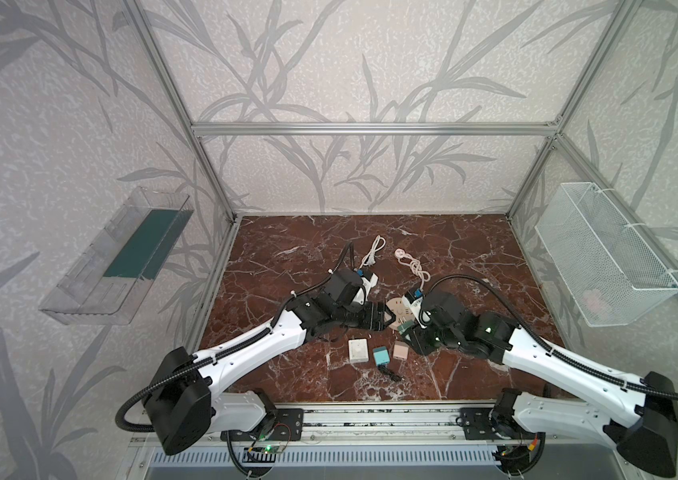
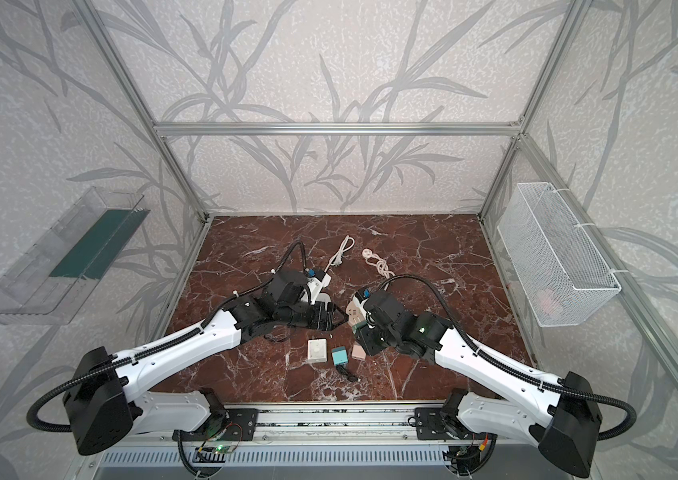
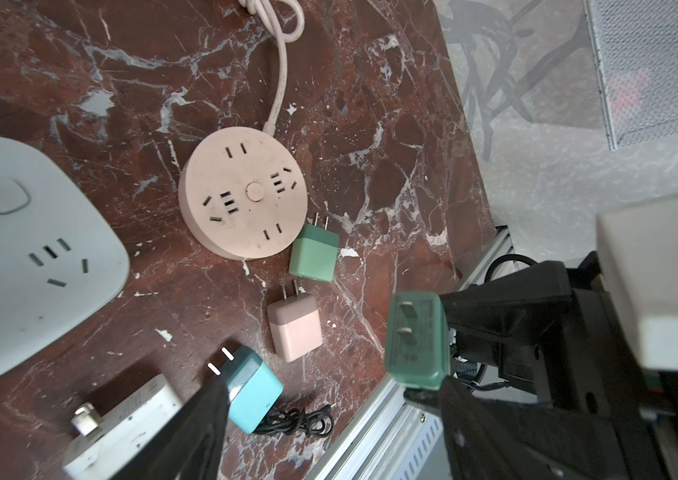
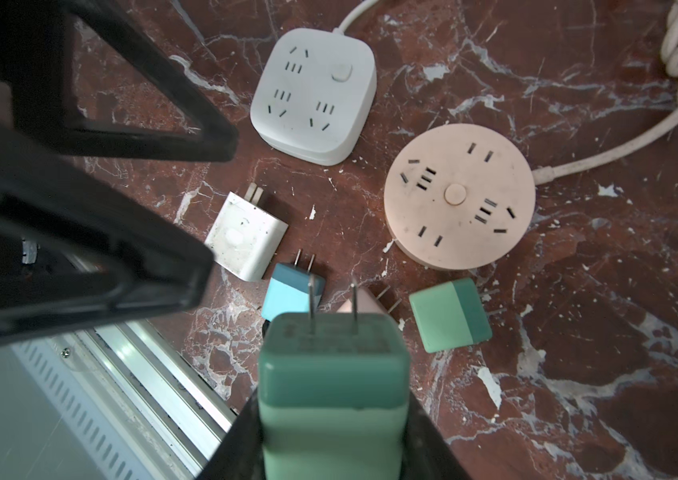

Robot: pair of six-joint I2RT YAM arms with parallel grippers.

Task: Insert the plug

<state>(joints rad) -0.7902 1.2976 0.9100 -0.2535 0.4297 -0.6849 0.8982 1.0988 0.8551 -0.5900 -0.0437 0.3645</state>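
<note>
My right gripper (image 4: 331,415) is shut on a two-tone green plug (image 4: 331,374), held above the table with its two prongs pointing ahead. In the left wrist view that plug (image 3: 414,340) hangs just past one finger of my left gripper (image 3: 325,399), whose jaws stand wide apart with nothing between them. In both top views the left gripper (image 1: 386,321) and the right gripper (image 1: 404,329) meet tip to tip at mid-table. Below lie a round pink power strip (image 4: 459,195) and a square white power strip (image 4: 313,93), sockets facing up.
Loose chargers lie on the marble near the front: white (image 1: 358,350), blue (image 1: 381,356) with a black cable, pink (image 1: 400,351), and another green one (image 4: 449,316). Coiled cords (image 1: 412,264) lie behind. A wire basket (image 1: 603,253) and a clear tray (image 1: 121,257) hang on the side walls.
</note>
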